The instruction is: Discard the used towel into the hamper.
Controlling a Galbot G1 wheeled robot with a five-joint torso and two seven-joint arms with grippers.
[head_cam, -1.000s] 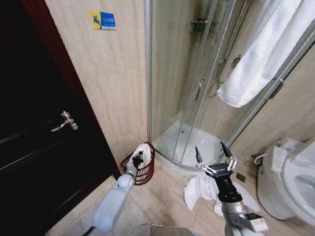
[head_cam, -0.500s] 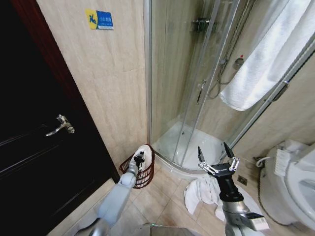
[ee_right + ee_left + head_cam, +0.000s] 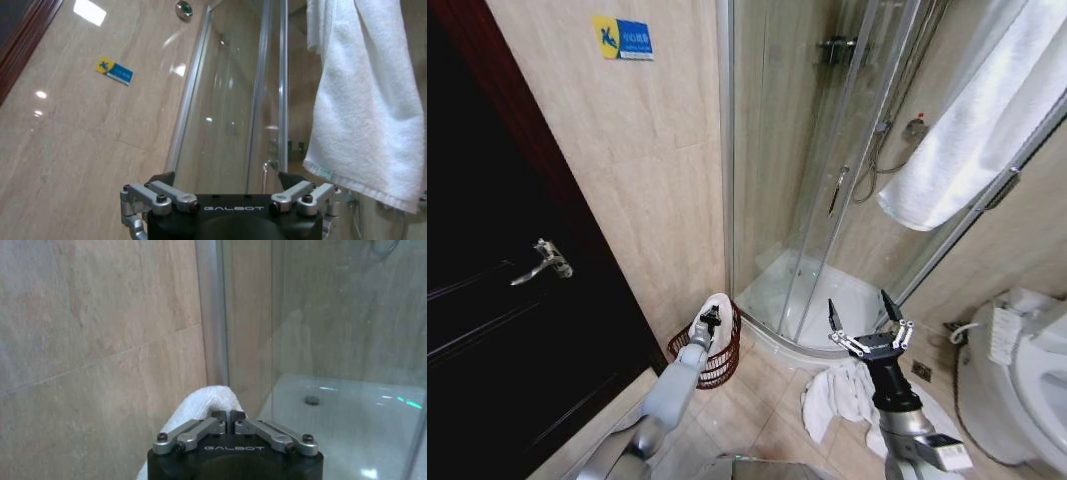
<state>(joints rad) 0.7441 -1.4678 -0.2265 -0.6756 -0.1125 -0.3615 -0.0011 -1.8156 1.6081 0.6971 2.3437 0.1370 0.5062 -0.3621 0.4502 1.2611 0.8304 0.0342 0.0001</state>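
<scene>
Left gripper [image 3: 711, 318] closed, lowering white towel [image 3: 715, 305] into hamper [image 3: 723, 364]; right gripper [image 3: 865, 317] idling wide open, holding nothing

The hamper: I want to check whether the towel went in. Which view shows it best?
The head view. It shows the hamper on the floor by the shower with a white towel poking out and the left gripper at it. The left wrist view gives that towel behind shut fingers, no basket; the right wrist view faces the wall.
</scene>
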